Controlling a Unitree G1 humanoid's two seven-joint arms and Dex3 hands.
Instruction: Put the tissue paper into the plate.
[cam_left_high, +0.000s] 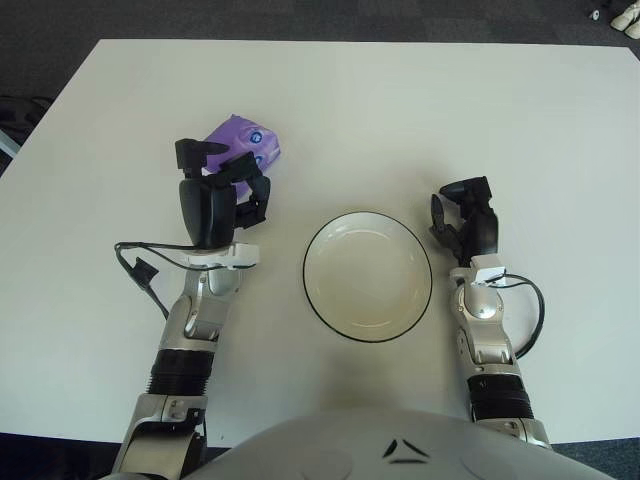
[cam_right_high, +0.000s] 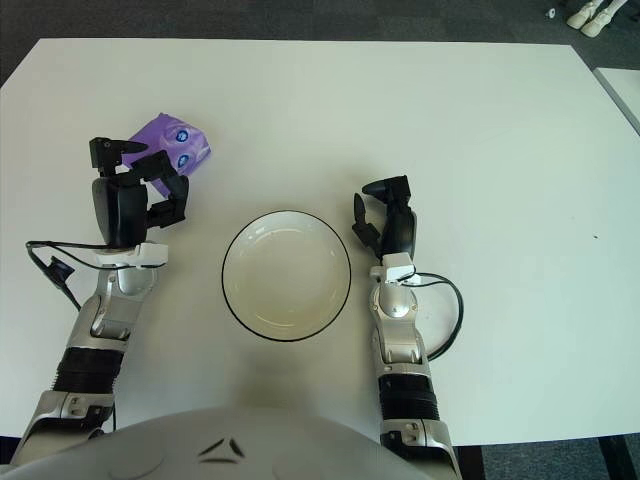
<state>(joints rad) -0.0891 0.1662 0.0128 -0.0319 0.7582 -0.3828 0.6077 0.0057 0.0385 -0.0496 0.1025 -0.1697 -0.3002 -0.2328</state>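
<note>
Left eye view: a purple tissue pack (cam_left_high: 248, 143) is held slightly above the white tabletop (cam_left_high: 400, 110), left of and beyond the empty black-rimmed plate (cam_left_high: 368, 276). The left hand (cam_left_high: 222, 180) touches its near edge, fingers nearly closed, gripping it.

Right eye view: the right hand (cam_right_high: 385, 222) shows just right of the plate, fingers relaxed and empty.

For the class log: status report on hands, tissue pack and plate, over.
Left hand at purple tissue pack, fingers around its near edge, slightly raised. Right hand idle right of plate. Plate empty. Path clear.
</note>
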